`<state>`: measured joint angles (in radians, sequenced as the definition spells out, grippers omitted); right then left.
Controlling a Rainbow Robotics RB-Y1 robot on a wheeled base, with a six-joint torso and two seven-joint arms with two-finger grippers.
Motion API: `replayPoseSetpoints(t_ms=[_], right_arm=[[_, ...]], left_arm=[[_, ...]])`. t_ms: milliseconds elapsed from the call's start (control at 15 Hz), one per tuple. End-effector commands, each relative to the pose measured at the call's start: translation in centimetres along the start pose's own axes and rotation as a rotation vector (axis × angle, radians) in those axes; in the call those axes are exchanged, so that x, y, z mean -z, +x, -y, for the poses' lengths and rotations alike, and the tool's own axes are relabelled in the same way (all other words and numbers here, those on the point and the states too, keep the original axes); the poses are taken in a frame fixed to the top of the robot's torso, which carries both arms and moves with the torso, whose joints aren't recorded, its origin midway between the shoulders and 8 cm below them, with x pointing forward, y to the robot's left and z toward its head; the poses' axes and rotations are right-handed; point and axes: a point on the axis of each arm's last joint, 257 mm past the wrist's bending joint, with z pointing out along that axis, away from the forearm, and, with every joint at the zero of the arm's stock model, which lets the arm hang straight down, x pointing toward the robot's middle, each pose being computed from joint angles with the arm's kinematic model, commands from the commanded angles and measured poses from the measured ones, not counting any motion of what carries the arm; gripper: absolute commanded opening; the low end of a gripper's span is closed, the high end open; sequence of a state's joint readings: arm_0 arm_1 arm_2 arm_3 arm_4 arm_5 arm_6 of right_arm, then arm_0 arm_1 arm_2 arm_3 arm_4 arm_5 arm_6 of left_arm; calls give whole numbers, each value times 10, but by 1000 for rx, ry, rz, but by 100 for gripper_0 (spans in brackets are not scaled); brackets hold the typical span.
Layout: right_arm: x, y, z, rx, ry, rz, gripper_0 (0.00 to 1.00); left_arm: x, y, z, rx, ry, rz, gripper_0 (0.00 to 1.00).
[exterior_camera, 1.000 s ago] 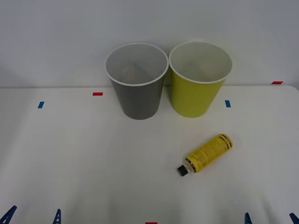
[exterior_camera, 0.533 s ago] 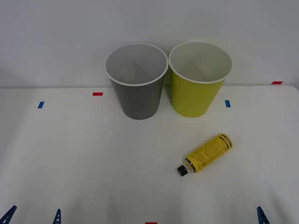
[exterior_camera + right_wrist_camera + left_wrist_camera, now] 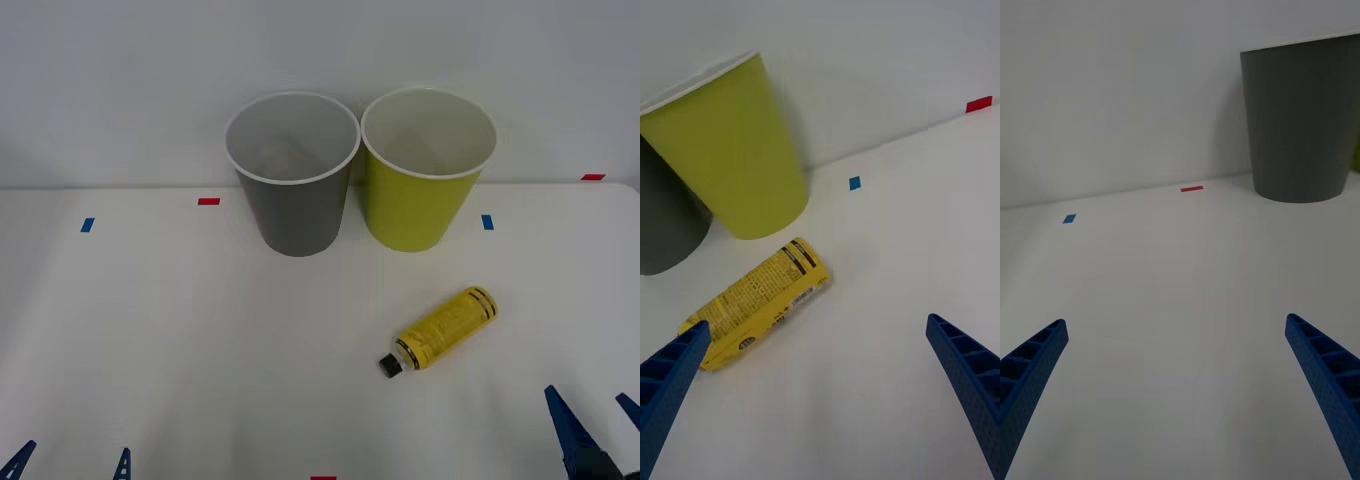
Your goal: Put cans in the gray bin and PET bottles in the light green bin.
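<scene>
**Right gripper spread wide near the lying bottle**

The right gripper hovers well above the table's near right edge, fingers wide apart, empty. The left gripper is parked near left, equally spread, mostly cut off. Beyond, the PET bottle lies on its side. Farthest stand the gray bin and the light green bin, side by side.
</scene>
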<state>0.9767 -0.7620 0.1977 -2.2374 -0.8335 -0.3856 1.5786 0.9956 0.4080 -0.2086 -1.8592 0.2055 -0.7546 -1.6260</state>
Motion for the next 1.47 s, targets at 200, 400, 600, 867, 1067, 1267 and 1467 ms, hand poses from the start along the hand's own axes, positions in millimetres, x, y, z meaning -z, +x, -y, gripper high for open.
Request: replayPoseSetpoints(t_ms=[200, 400, 600, 867, 1067, 1267, 1467], right_arm=[[-30, -15, -3, 84, -26, -103, 100], [-50, -22, -12, 99, -39, -168, 100], [-67, -31, -23, 9, -56, -194, 100], [-81, -39, -27, -81, -49, -223, 99], [-81, -41, -19, -87, 56, -310, 99], [-82, -40, -18, -168, 215, -366, 98], [-91, -31, -29, -346, 288, -410, 98]], left_arm=[[0, 0, 0, 0, 0, 0, 100], [0, 0, 0, 0, 0, 0, 100], [0, 0, 0, 0, 0, 0, 100], [0, 0, 0, 0, 0, 0, 100], [0, 0, 0, 0, 0, 0, 100], [0, 0, 0, 0, 0, 0, 100], [0, 0, 0, 0, 0, 0, 100]])
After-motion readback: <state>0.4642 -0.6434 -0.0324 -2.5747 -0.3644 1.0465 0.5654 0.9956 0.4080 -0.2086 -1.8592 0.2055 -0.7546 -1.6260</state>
